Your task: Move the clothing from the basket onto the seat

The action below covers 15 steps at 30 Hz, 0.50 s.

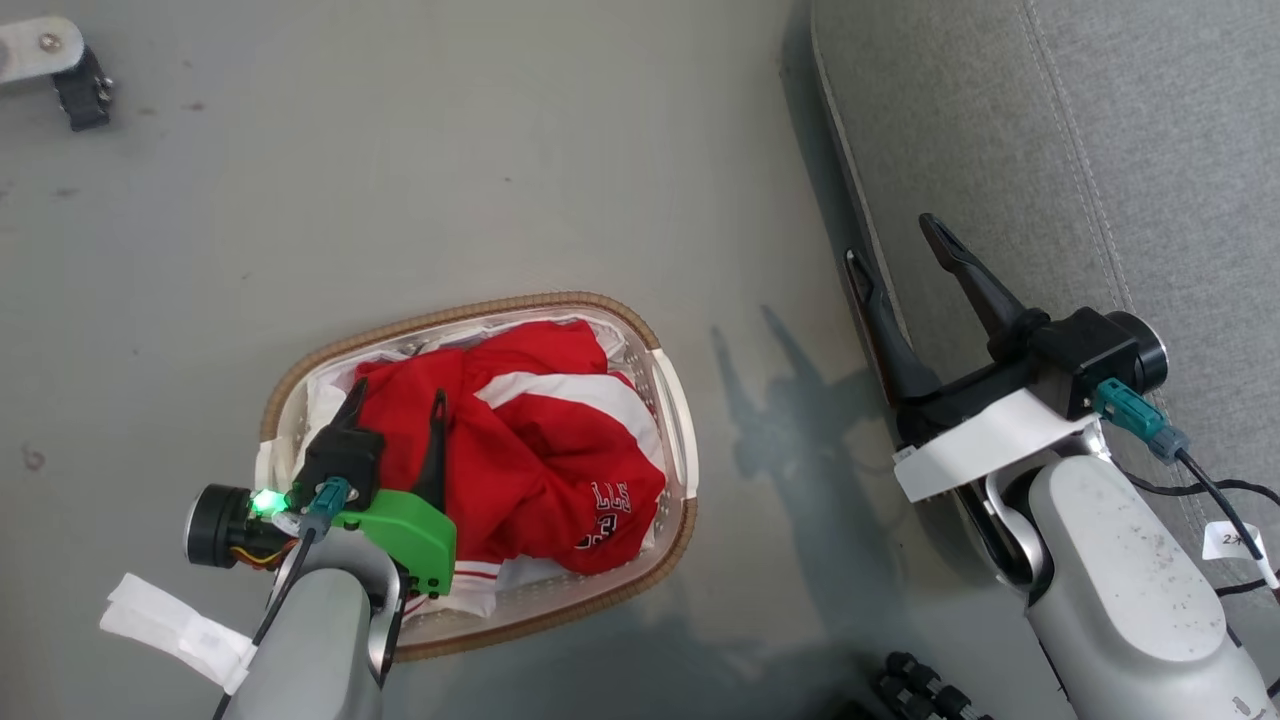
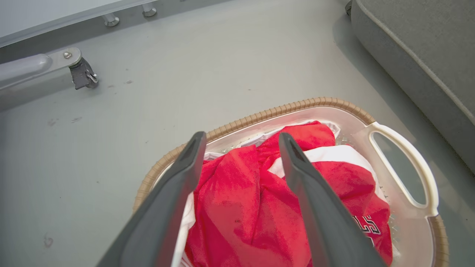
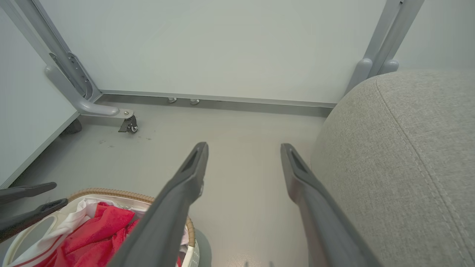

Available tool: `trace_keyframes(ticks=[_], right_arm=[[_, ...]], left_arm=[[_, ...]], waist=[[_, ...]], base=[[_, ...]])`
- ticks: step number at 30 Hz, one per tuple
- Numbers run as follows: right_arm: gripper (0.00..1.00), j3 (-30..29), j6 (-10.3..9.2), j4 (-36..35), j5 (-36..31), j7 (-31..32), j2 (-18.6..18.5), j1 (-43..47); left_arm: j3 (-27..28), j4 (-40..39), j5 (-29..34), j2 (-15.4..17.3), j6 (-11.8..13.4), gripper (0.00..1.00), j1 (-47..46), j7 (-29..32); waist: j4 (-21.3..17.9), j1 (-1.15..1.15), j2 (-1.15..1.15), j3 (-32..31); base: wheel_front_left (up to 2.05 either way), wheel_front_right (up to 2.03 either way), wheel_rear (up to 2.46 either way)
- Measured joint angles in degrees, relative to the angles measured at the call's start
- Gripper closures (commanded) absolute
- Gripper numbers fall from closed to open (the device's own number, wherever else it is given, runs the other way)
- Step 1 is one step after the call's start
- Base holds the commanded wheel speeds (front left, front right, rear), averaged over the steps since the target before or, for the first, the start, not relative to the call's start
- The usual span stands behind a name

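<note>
Red clothing (image 1: 540, 450) with white stripes lies bunched in the oval white basket (image 1: 680, 420) with a brown woven rim, on the floor. Black and white lettering shows on the lower part of the garment. My left gripper (image 1: 396, 398) hangs open over the basket's left side, its fingers above the red clothing (image 2: 245, 207) with nothing between them. My right gripper (image 1: 893, 238) is open at the left edge of the grey seat (image 1: 1080, 150), holding nothing. In the right wrist view the seat (image 3: 400, 155) rises at the right and the basket (image 3: 111, 194) sits lower left.
Grey floor (image 1: 450, 150) surrounds the basket. A wheeled metal frame leg (image 2: 79, 70) stands at the far left, with a white panel wall (image 3: 222, 44) behind it. Black cables (image 1: 930, 690) lie near my base. The left gripper's fingers (image 3: 33, 211) show at the right wrist view's left edge.
</note>
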Motion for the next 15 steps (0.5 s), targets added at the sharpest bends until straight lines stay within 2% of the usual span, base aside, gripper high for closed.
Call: trace_keyframes(ticks=[10, 15], right_arm=[[0.00, 0.3, 0.00, 0.5, 0.0, 0.0, -0.4, -0.5], [0.00, 0.3, 0.00, 0.7, 0.1, 0.0, -0.5, -0.5]], left_arm=[[1.4, 9.7, -1.1, 0.1, 2.1, 0.00, -2.7, 0.0], [2.1, 17.2, -1.4, 0.1, 4.5, 0.00, -4.4, 0.0]], waist=[[-2.4, 0.00, 0.00, 6.3], [-2.8, 0.00, 0.00, 8.2]], base=[[0.00, 0.00, 0.00], [0.00, 0.00, 0.00]])
